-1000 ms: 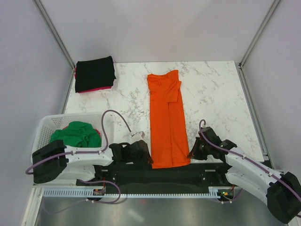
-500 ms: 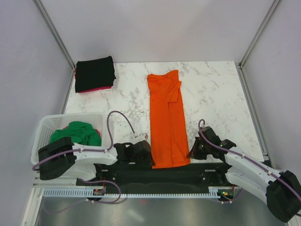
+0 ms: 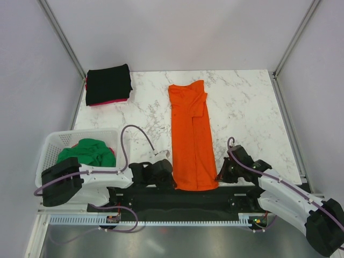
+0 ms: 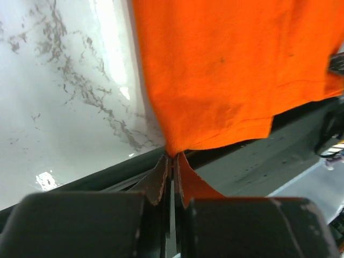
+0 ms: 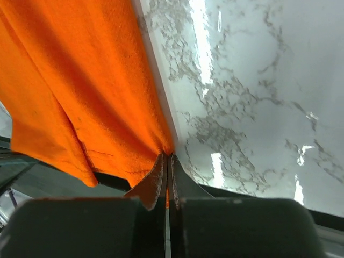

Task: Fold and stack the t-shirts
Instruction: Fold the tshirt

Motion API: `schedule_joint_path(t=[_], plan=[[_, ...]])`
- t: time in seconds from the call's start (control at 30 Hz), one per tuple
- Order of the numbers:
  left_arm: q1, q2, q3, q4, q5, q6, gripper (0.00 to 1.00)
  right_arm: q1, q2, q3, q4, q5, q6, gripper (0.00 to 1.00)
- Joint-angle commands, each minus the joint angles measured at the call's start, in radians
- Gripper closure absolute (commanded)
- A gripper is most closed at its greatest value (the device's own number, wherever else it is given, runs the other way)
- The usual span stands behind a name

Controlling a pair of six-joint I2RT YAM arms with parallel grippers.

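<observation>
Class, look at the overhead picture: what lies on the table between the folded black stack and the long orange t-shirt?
Nothing. In the top view, only bare marble table separates the black stack from the orange t-shirt.

Left arm (image 3: 99, 177), right arm (image 3: 279, 196): white link shells, black joint housings (bulkiest at the shoulder ends). Mauve cable (image 3: 131, 127) run along each. Left tool (image 4: 171, 161), right tool (image 5: 167, 161): dark blocky bodies, thin tapered dark fingers (image 4: 159, 180). Shared black base rail (image 3: 183, 200).
</observation>
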Motion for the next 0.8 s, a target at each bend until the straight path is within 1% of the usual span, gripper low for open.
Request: schedule_joint_path(t=[0.0,0.17,0.33,0.4,0.47,0.5,0.57,0.67,0.7,0.73,0.77], plan=[[0.0,-0.082,0.009,0.004,-0.082,0.001,0.98,0.005,-0.053,0.047,-0.118,0.025,-0.023,1.0],[0.0,-0.165,0.033,-0.037,-0.096,-0.001,0.98,0.005,-0.082,0.095,-0.172,0.037,-0.029,1.0],[0.0,-0.21,0.092,-0.111,-0.125,0.01,0.98,0.005,-0.088,0.162,-0.204,0.052,-0.032,1.0],[0.003,-0.22,0.124,-0.135,-0.151,0.031,0.98,0.003,-0.052,0.217,-0.222,0.115,-0.043,1.0],[0.011,-0.216,0.147,-0.175,-0.188,0.05,0.98,0.005,-0.01,0.259,-0.224,0.141,-0.063,1.0],[0.029,-0.21,0.173,-0.188,-0.194,0.073,0.98,0.005,0.042,0.303,-0.218,0.152,-0.07,1.0],[0.057,-0.191,0.196,-0.203,-0.192,0.1,0.98,0.003,0.09,0.349,-0.206,0.184,-0.095,1.0],[0.136,-0.165,0.246,-0.204,-0.165,0.174,0.98,-0.012,0.188,0.456,-0.195,0.243,-0.144,1.0],[0.184,-0.158,0.278,-0.205,-0.156,0.21,0.98,-0.02,0.241,0.511,-0.189,0.256,-0.162,1.0],[0.207,-0.15,0.294,-0.205,-0.133,0.228,0.98,-0.04,0.269,0.536,-0.187,0.276,-0.181,1.0],[0.254,-0.124,0.328,-0.205,-0.122,0.246,0.98,-0.055,0.324,0.562,-0.183,0.301,-0.223,1.0]])
